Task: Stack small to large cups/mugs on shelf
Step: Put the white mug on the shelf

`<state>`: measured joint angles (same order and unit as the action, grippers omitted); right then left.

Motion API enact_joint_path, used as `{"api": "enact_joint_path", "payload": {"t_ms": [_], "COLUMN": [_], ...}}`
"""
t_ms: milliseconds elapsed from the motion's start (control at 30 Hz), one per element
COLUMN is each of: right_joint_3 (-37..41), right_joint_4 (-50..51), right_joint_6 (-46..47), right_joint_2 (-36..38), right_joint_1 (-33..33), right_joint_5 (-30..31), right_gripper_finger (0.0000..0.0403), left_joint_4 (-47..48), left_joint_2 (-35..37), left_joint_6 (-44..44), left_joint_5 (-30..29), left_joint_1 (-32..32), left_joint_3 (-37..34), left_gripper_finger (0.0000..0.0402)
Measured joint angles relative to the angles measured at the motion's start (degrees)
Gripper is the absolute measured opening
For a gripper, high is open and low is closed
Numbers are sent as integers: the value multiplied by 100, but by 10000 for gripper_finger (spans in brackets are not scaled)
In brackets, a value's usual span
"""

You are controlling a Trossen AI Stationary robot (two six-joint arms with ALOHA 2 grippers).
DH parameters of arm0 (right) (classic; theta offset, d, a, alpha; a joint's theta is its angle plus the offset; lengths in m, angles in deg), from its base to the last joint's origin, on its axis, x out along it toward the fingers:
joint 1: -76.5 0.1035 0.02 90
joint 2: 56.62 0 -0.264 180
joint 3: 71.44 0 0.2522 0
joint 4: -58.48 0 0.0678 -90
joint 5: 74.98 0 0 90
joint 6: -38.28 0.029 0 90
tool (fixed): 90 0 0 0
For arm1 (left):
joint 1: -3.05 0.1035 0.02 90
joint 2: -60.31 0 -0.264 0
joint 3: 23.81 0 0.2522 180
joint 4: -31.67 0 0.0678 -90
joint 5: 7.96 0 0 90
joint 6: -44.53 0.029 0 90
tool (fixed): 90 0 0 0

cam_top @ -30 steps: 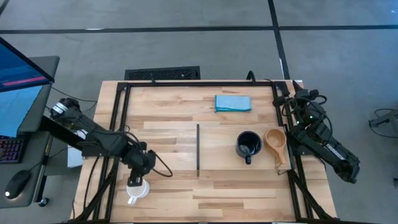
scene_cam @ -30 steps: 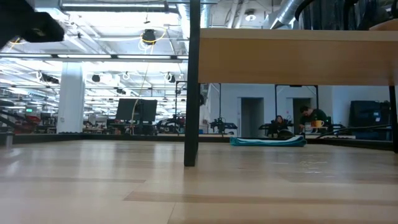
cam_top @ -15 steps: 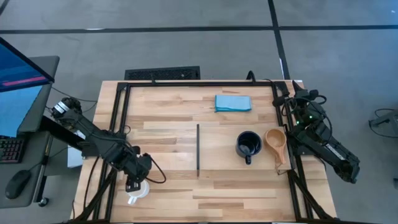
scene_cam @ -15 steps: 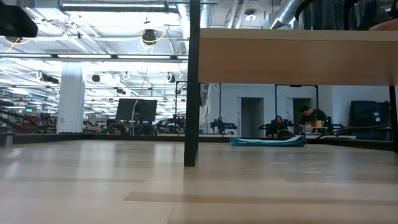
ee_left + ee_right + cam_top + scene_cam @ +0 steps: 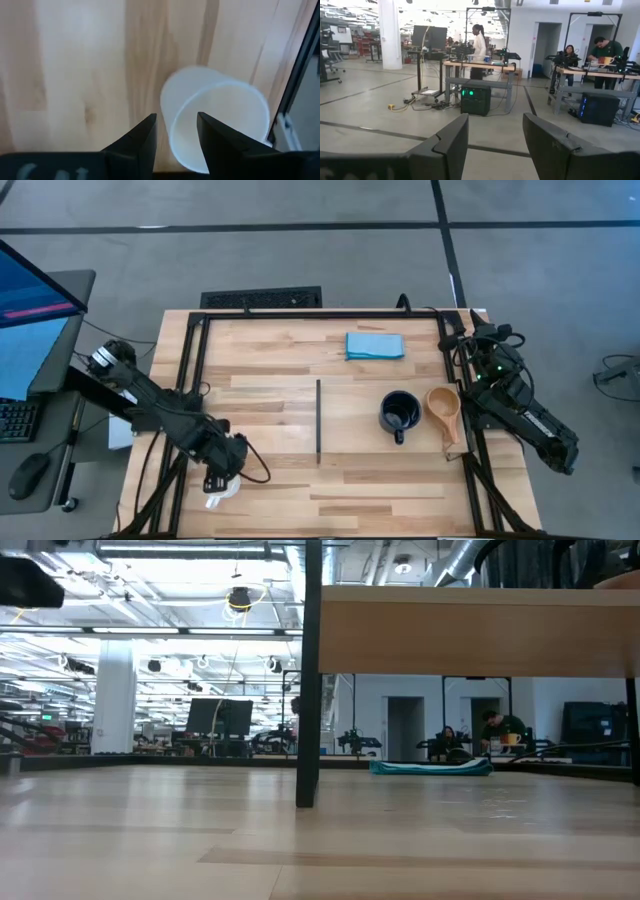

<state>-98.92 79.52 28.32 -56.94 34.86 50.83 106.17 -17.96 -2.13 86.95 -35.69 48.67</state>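
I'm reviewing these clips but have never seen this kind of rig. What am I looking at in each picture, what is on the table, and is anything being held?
Two dark robot arms work at a wooden table. The overhead picture shows everything. The left gripper is over the white mug at the table's near-left corner. The left wrist camera looks past its fingers: they are open, one on each side of the mug's wall, not gripping, so nothing is held. The right gripper waits open beyond the table's right edge, and its wrist camera sees only the room and people. Also on the table are a black mug, a tan wooden cup, a blue cloth and the shelf, its left edge seen from above as a thin dark line. The low camera sits at table height, looking under the shelf's pale plank.
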Motion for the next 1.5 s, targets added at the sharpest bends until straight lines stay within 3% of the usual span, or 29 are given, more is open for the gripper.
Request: {"api": "enact_joint_path", "payload": {"t_ms": [167,433,767,967,1500], "right_joint_3": [0,0,2,2,2], "right_joint_4": [-1,-1,-1,-1,-1], "right_joint_6": [-6,5,3,1,99], "right_joint_2": [0,0,0,0,0], "right_joint_1": [0,0,0,0,0], "right_joint_5": [0,0,-2,-2,-2], "right_gripper_finger": [210,210,210,210,210], "left_joint_4": [160,277,261,243,-222], "left_joint_2": [-433,-629,-627,-620,-595], "left_joint_6": [222,357,350,407,2273], "left_joint_5": [640,485,224,23,-1212], "left_joint_1": [2,6,18,52,1611], "left_joint_3": [0,-2,-2,-2,0], "left_gripper_finger": [130,124,14,3,1]}}
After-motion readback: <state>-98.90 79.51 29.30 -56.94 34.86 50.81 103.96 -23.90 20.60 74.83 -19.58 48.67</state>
